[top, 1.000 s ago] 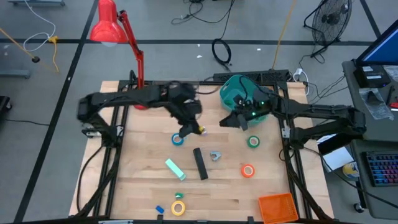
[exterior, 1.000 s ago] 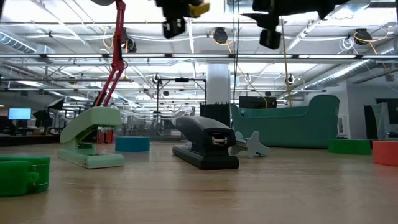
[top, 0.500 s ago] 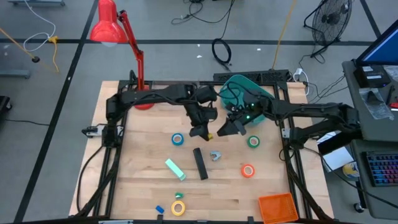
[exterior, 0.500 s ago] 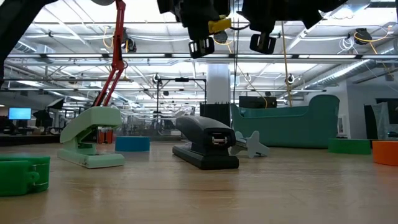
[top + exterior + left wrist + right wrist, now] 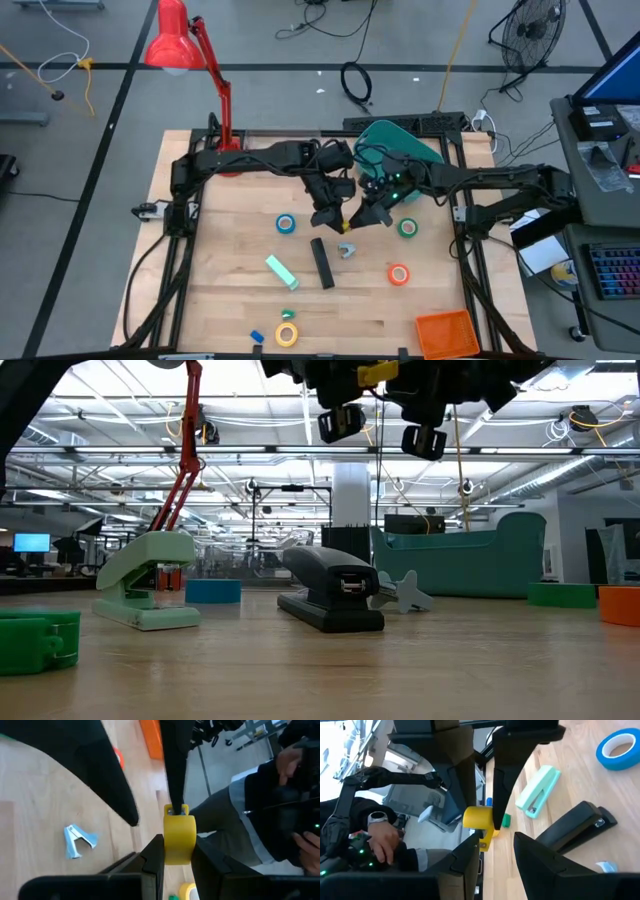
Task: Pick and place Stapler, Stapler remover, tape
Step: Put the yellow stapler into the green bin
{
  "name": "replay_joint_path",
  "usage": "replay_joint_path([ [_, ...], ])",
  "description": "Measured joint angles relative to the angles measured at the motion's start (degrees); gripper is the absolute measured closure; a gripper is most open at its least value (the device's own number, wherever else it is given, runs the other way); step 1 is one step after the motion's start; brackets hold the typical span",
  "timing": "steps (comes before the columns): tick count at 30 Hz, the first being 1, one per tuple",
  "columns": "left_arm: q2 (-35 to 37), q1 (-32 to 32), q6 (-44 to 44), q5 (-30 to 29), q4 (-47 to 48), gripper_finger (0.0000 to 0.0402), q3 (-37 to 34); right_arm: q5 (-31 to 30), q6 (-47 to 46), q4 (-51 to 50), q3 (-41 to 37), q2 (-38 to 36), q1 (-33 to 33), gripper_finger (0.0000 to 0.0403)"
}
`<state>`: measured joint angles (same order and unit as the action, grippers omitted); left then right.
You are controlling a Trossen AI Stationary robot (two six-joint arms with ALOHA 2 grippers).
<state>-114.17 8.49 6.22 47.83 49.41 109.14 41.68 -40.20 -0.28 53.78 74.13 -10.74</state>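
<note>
The left hand [image 5: 336, 219] is hovering above the middle of the table [image 5: 220, 290], its fingers [image 5: 152, 857] nearly closed and pinching a small yellow piece [image 5: 179, 839] between them. The right hand [image 5: 358, 220] is hanging just beside it, fingertip to fingertip, its fingers [image 5: 465, 862] standing partly apart on either side of that same yellow piece; whether they are actually pressing on it I cannot tell. In the low view both hands are hanging high over the table, with the yellow piece showing at the very top. Below them, the black stapler [image 5: 321, 262] is lying flat on the wood, and the pale stapler remover [image 5: 346, 250] is sitting just beside its far end. Farther out, the blue tape [image 5: 286, 225] is lying to the stapler's left, the green tape [image 5: 407, 228] to the right near the right arm, the orange tape [image 5: 399, 274] nearer the front right, and the yellow tape [image 5: 287, 334] at the front edge. A mint-green stapler [image 5: 281, 269] is lying left of the black one. A teal bin [image 5: 392, 150] is standing at the back of the table, an orange tray [image 5: 446, 334] at the front right corner, and a red lamp [image 5: 180, 45] is leaning over the back left.
</note>
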Motion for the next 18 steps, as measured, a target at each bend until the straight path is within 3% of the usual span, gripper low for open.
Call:
replay_joint_path([
  [18,0.11,-2.15,1.00,-2.45,-0.06,0.0330,0.00,-1.20,-0.50,2.80,-0.04,-0.58,2.24,0.0278],
])
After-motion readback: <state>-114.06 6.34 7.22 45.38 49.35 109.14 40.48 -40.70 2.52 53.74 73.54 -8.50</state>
